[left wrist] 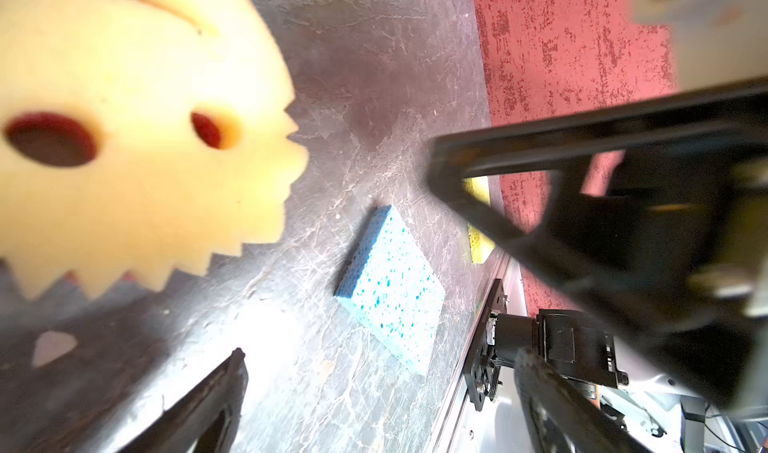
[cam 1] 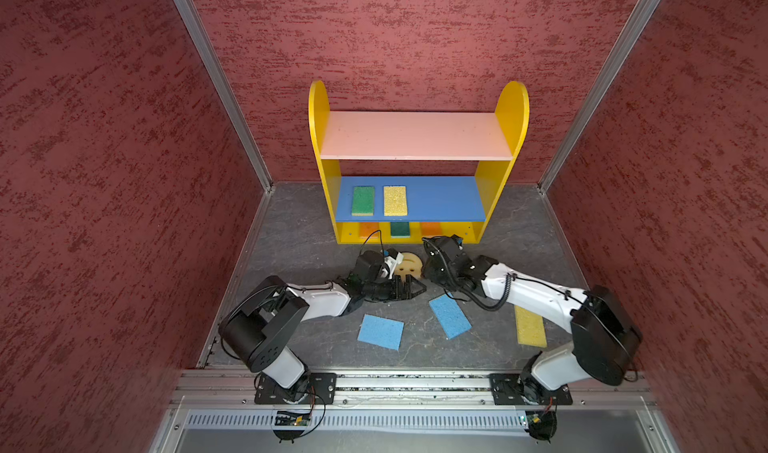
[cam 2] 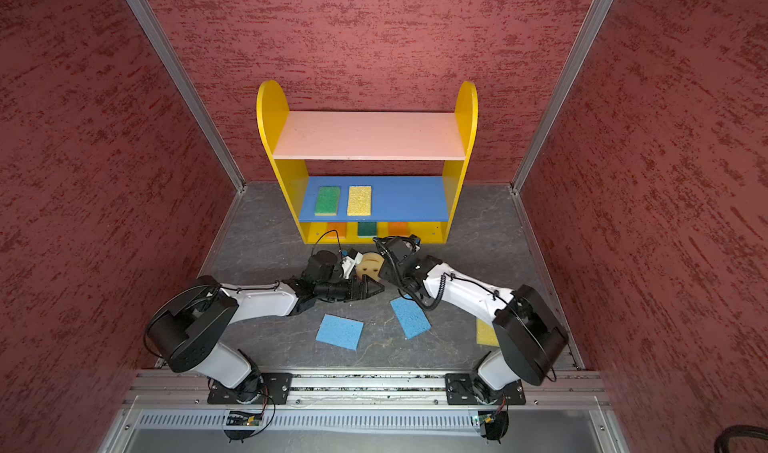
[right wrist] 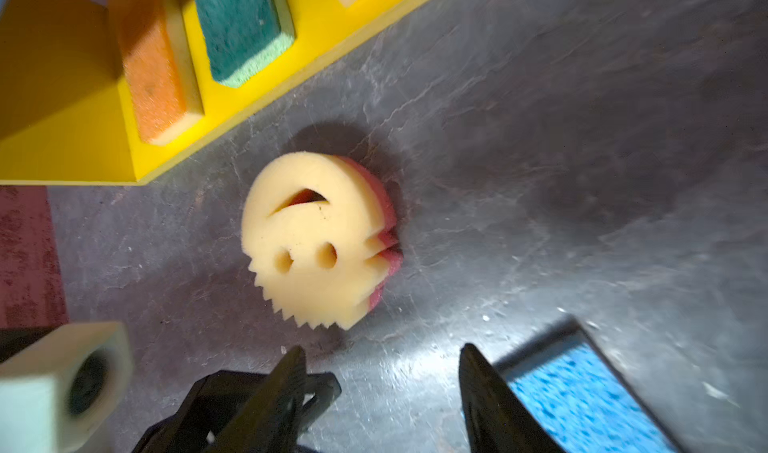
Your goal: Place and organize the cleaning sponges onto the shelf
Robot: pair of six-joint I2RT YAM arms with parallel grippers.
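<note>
Near shelf (cam 1: 415, 135), smiley sponge (right wrist: 316, 243), blue sponge (right wrist: 590, 401) beside right fingers (right wrist: 482, 397)

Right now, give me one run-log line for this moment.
left gripper open | right gripper open, empty | smiley sponge free on floor before shelf | not yet shelved

Three sides are closed in by red, rough-textured walls (cam 1: 415, 35), joined by aluminium corner posts (cam 1: 216, 81). The bench (cam 1: 299, 230) is covered in a dark grey, seemingly slate-patterned sheet. An aluminium rail (cam 1: 415, 382) is fixed along its near edge.
</note>
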